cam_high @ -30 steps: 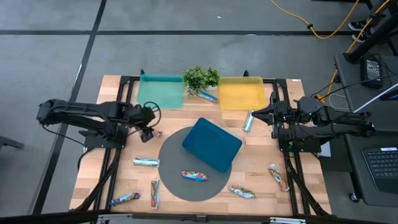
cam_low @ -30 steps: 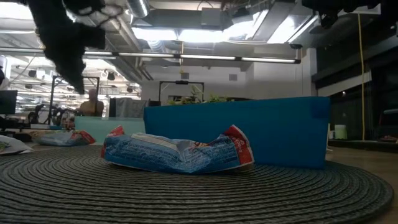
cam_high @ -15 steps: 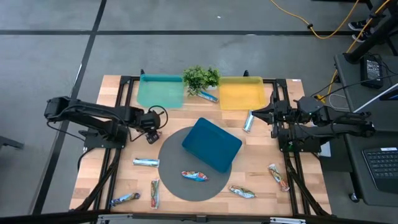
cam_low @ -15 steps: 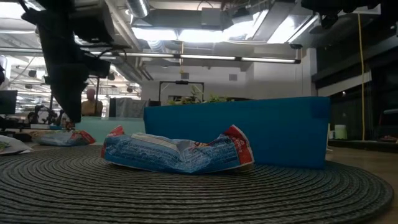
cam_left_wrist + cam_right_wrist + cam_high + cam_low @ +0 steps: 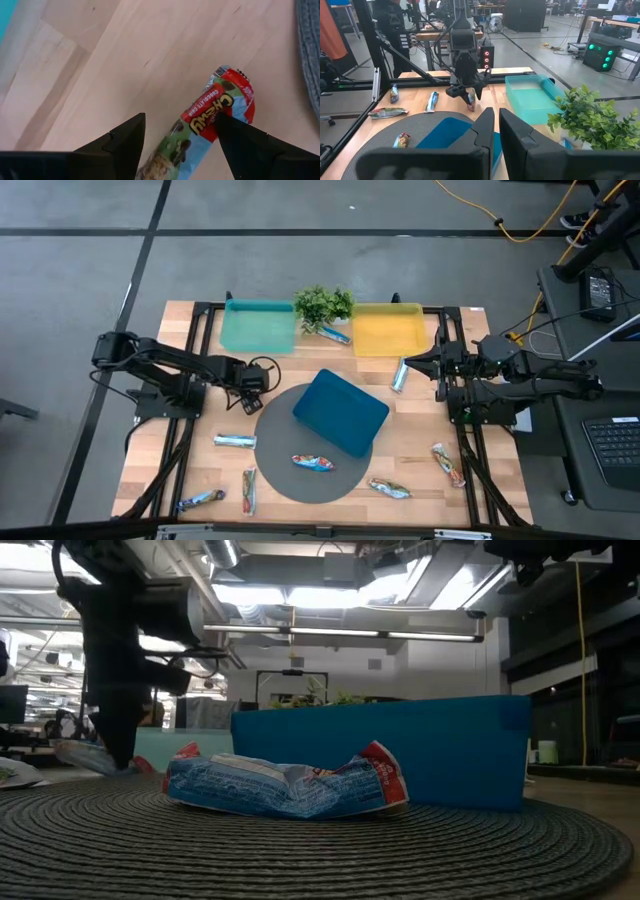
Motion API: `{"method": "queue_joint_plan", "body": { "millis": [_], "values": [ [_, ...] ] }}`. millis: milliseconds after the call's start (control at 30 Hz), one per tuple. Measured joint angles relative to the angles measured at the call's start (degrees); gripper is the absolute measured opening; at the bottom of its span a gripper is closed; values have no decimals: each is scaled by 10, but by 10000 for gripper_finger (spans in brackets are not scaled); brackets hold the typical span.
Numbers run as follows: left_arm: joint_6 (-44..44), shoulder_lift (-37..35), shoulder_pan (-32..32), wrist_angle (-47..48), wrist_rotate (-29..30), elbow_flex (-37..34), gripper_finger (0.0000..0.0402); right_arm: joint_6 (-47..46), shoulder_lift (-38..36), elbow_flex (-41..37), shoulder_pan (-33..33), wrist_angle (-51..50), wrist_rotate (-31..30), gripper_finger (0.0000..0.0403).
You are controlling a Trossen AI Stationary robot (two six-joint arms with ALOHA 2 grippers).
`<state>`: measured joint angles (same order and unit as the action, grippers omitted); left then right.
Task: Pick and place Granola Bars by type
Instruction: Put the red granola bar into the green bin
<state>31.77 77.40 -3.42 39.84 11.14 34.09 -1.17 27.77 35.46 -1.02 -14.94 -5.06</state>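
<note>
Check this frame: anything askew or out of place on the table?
The dark blue tray sits skewed on the round grey mat, unlike the teal tray and yellow tray squared along the far edge. One granola bar lies half under the plant. The bar on the mat is crumpled.

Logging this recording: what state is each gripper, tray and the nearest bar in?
Left gripper: open, fingers straddling red-and-blue foil Chewy granola bar lying on wood.
Right gripper: shut, empty, waiting.
Teal plastic tray: empty.
Yellow plastic tray: empty.
Dark blue tray: empty, on grey mat.
</note>
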Motion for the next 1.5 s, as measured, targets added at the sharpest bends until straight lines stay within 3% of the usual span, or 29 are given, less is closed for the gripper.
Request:
{"method": "queue_joint_plan", "body": {
  "millis": [200,500,667,867,1033,1267,1500],
  "values": [
    [4,2,0,-5,0,-1,205,2,0,0,0,0,2,32],
    [29,2,0,-8,-4,0,67,2,0,0,0,0,2,32],
    [31,2,0,-7,-28,30,16,1,0,0,0,0,2,32],
    [4,2,0,-7,-49,110,17,0,0,0,0,-2,2,32],
    [-35,2,0,-8,-47,216,22,2,0,0,0,-2,2,32],
    [-98,2,0,-12,13,355,11,2,0,0,0,-2,2,32],
    [-120,2,-1,-11,55,406,18,0,0,0,0,-4,2,32]
  ]
}}
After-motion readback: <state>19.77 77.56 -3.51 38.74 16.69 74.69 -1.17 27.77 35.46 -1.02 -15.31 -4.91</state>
